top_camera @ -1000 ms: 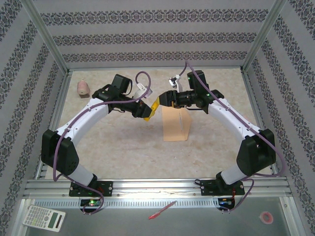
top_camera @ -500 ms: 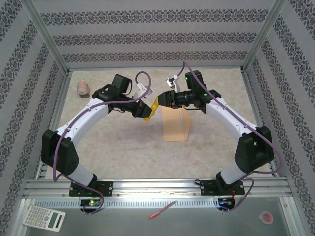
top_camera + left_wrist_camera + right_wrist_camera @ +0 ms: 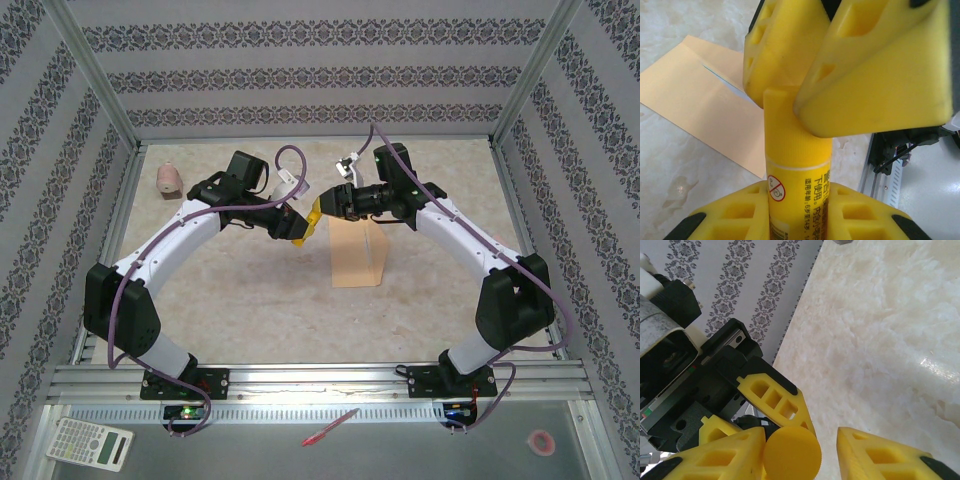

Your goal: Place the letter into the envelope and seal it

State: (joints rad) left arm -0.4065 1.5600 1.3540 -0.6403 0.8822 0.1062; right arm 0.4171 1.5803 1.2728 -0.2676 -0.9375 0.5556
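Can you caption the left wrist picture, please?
Left gripper grips a yellow glue stick; right gripper straddles its cap, tan envelope behind.

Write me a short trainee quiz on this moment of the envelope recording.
1. True or false: the left gripper holds a glue stick.
2. Where is the envelope? A flat on the table; B hanging on the wall; C on the floor.
3. Fill in: the right gripper is positioned around the glue stick's ____.
Key: 1 true; 2 A; 3 cap.
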